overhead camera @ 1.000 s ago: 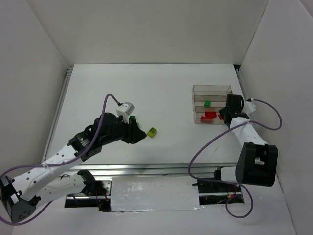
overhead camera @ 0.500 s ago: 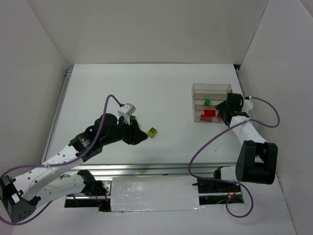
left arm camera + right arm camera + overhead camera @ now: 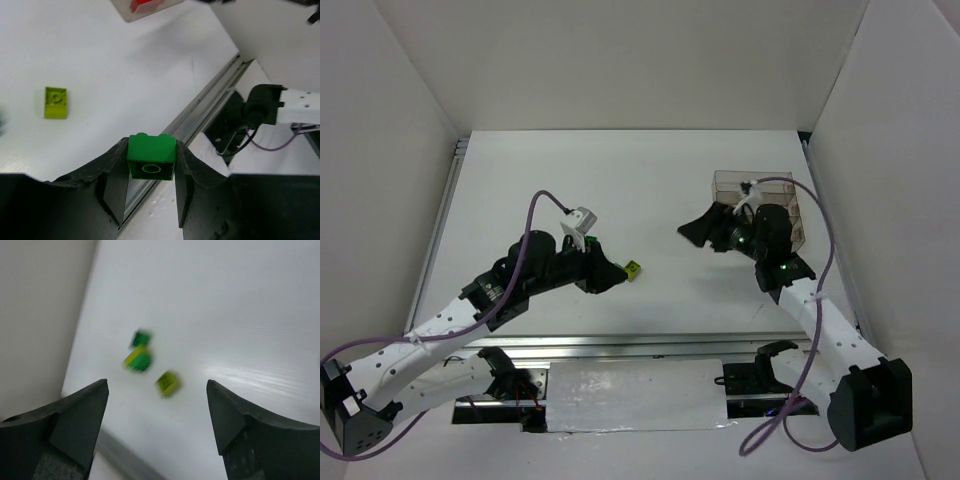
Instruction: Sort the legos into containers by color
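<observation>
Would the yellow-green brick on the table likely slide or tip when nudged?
Probably slide: the yellow-green brick lies flat and low on the smooth table. Tiny, so likely light. The green brick in the left gripper looks undeformed, suggesting rigidity.

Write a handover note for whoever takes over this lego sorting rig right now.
Left gripper: shut on a dark green brick.
Right gripper: open, empty, to the left of the tray.
Done: at least one red brick sits in the tray; its other contents are hidden.
Left: bin the held brick, then the loose yellow-green brick and the blurred green pieces near it.
</observation>
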